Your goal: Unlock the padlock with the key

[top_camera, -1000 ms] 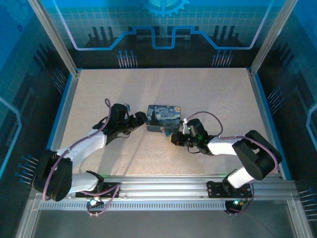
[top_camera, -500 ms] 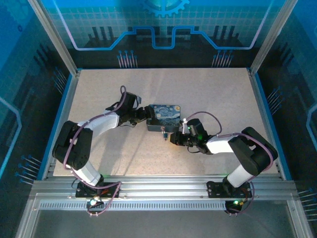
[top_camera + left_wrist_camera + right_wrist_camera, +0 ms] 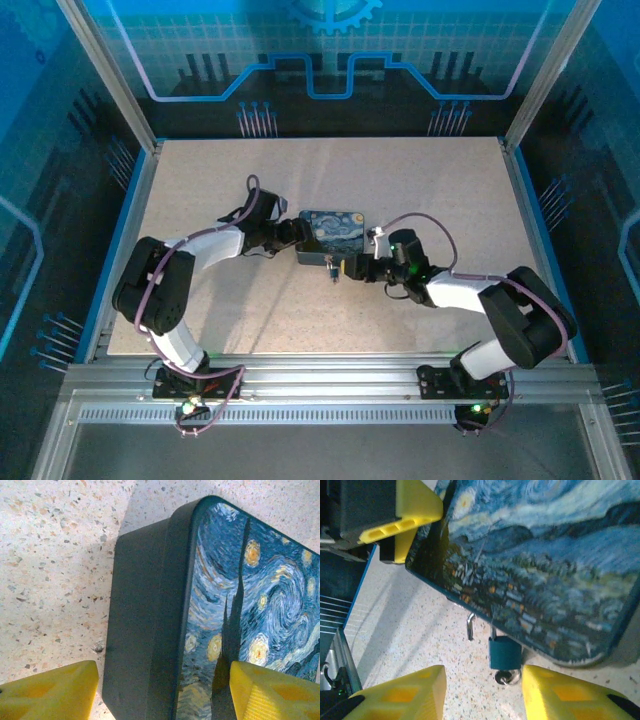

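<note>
The padlock (image 3: 505,652) is a tiny teal-bodied lock hanging at the front edge of the starry-night tin box (image 3: 335,232). Its silver shackle (image 3: 470,626) has one leg standing free beside the body. The key (image 3: 506,677) sits in the lock's underside, with a small ring on it. My right gripper (image 3: 482,690) is open, and the lock and key lie between its yellow fingertips, closer to the right one. In the top view the padlock (image 3: 331,267) shows just left of the right gripper (image 3: 349,268). My left gripper (image 3: 160,695) is open, astride the box's left end.
The speckled table (image 3: 420,180) is walled by a blue rim and metal posts. The left gripper's yellow fingers straddle the box's left wall. Both arms' forearms lie low across the table's near half.
The left arm has swung in and set its fingers over the box's left end. The right gripper has risen slightly, leaving the padlock in plain sight at the box's front.
</note>
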Robot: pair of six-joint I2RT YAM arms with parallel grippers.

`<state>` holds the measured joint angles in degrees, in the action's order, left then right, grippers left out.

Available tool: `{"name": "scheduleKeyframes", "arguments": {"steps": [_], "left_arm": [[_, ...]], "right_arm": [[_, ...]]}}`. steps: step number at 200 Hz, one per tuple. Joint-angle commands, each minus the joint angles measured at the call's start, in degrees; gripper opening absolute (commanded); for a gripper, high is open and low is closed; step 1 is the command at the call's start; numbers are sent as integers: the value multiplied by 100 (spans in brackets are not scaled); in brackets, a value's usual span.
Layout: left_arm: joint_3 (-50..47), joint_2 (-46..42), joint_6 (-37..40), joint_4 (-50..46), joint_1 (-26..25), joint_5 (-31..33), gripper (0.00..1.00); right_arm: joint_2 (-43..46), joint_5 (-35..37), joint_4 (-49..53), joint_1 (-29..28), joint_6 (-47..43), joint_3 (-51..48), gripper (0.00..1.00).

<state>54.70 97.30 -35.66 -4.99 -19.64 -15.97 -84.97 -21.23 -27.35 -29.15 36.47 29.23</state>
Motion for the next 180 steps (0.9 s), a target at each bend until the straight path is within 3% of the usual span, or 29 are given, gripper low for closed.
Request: {"name": "scheduleKeyframes", "arguments": {"steps": [1, 72, 153, 180], "left_arm": [[-388, -142, 0, -325, 37, 23, 69], [-966, -526, -276, -156, -136, 90, 68], [-1066, -674, -301, -117, -206, 201, 68], [-1067, -674, -339, -56, -220, 194, 69]], "right_arm": [[-158, -409, 69, 154, -418, 345, 46], [-892, -946, -16, 501, -1026, 1042, 54], [-512, -1199, -609, 621, -790, 218, 76], [-601, -1281, -870, 569, -719, 74, 76]]}}
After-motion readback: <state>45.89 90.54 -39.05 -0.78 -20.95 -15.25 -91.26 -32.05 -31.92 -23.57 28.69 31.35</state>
